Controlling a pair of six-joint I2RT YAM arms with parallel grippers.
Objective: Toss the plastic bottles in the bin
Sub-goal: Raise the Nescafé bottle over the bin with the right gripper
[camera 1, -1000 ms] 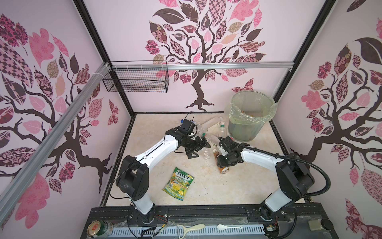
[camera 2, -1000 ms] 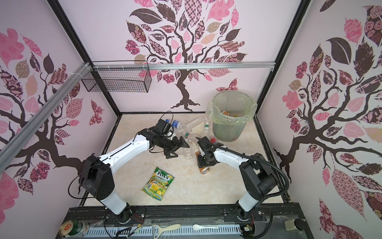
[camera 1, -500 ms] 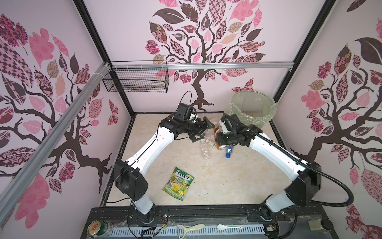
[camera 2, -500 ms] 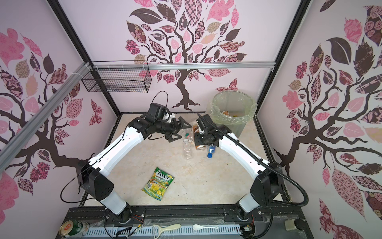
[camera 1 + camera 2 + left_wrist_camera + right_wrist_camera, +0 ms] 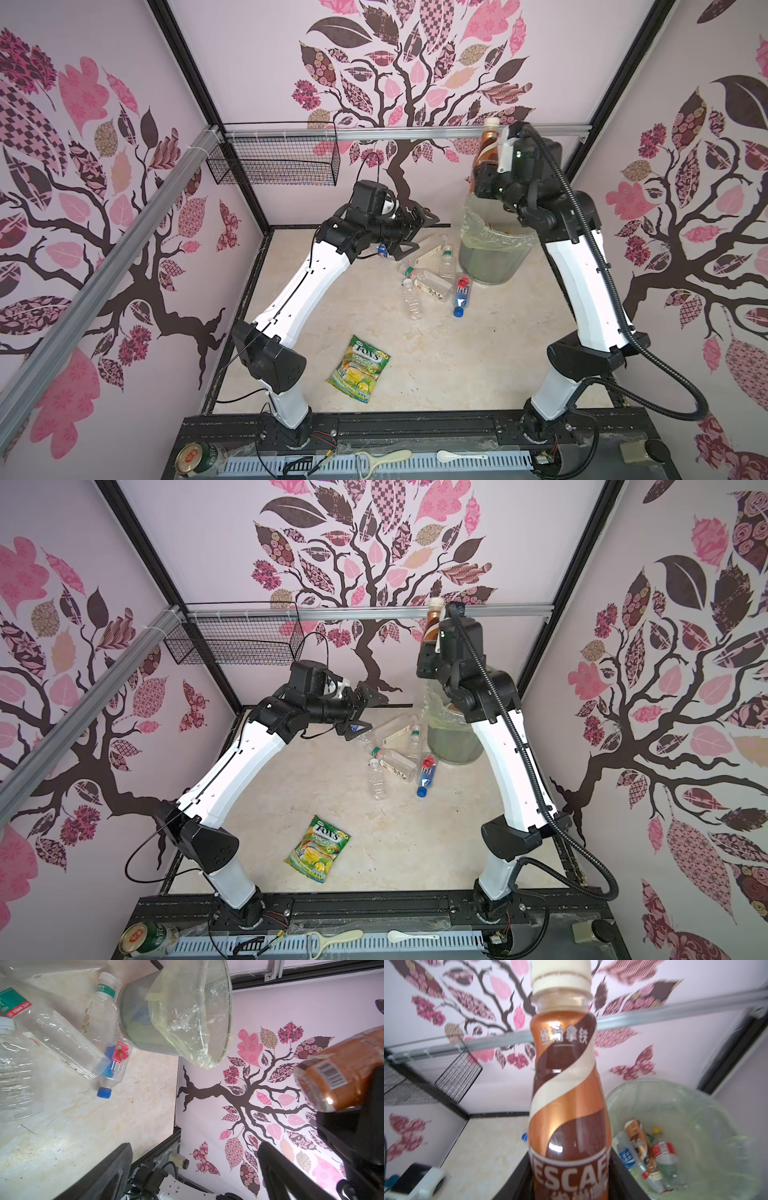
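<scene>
Now, brown bottle aloft!

Right claw clamps the brown bottle's base, cap up. Bin sits just below, slightly aside. Farther off, left claw gapes wide, empty, above loose bottles on the table.

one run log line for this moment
right gripper: shut on brown bottle, high beside bin | left gripper: open, empty | clear bottles on floor
</scene>
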